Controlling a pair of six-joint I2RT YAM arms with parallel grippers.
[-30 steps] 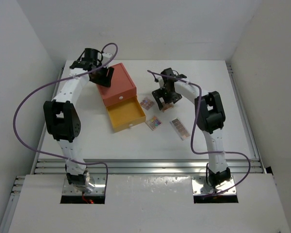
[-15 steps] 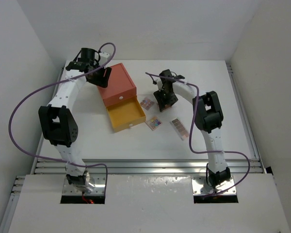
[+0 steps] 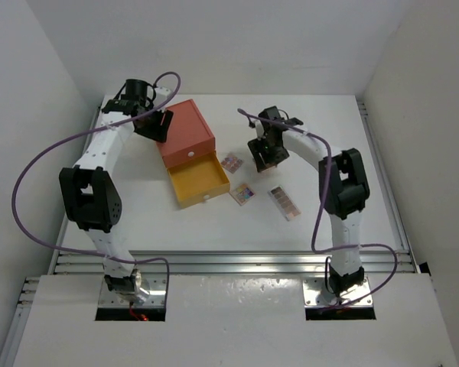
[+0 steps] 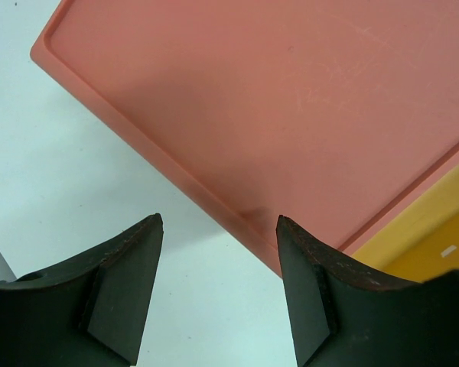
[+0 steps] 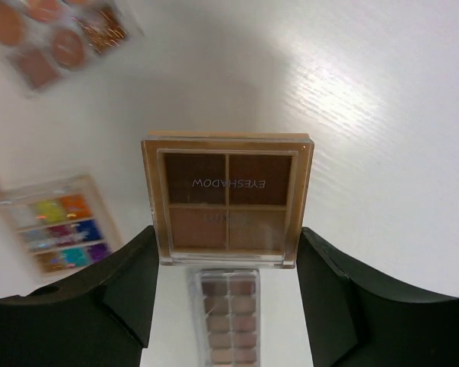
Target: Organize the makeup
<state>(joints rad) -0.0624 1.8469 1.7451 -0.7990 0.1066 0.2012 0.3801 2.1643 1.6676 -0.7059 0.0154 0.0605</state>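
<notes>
My right gripper [image 5: 227, 238] is shut on a square brown eyeshadow palette [image 5: 227, 200] and holds it above the table; in the top view the gripper [image 3: 264, 151] is right of the drawer box. Below it lie a long brown palette [image 5: 227, 317] [image 3: 284, 202], a colourful square palette [image 5: 52, 222] [image 3: 243, 193] and a square palette with orange-brown pans [image 5: 57, 30] [image 3: 231, 162]. My left gripper [image 4: 218, 229] [image 3: 154, 125] is open and empty over the left edge of the orange box [image 4: 291, 99]. No brushes or pencils show.
The orange box [image 3: 185, 134] stands at the back left of the middle, its yellow drawer [image 3: 199, 180] pulled open toward the near side and looking empty. White walls close in the table on the left, back and right.
My right arm's elbow has swung to the right and its gripper has shifted slightly back and right. My left gripper has slid left toward the box's left edge.
</notes>
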